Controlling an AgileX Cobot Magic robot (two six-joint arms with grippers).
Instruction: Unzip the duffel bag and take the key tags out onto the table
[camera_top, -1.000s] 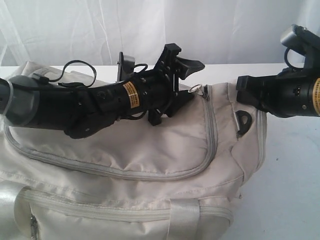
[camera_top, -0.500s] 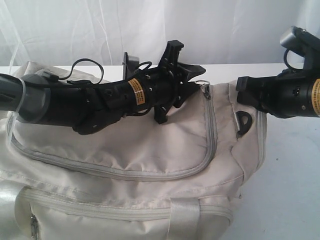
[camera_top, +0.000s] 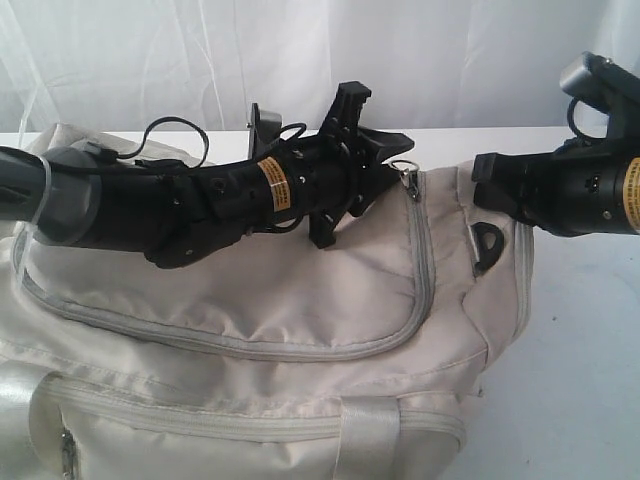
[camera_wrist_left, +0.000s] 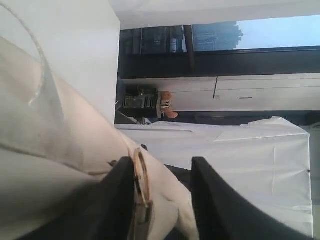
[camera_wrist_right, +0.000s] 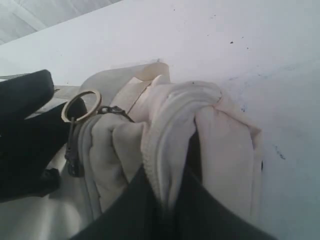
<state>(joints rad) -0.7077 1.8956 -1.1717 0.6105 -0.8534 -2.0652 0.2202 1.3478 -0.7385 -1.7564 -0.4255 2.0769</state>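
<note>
White worktop (camera_top: 590, 330) carries the cream duffel bag (camera_top: 300, 300), its top zip closed. Only the wrist views show the grips. The right pincer (camera_top: 482, 192) clamps a fold of the bag's end. The left pincer (camera_top: 395, 160) stands open, the zip ring (camera_wrist_left: 140, 175) lying against one finger (camera_wrist_left: 120, 200); the exterior view puts them merely close.

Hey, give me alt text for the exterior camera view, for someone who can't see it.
The open left hand reaches across a zipped cream duffel bag to the metal zipper ring at its far right corner. The right hand grips the bag's end, over a white table.
</note>
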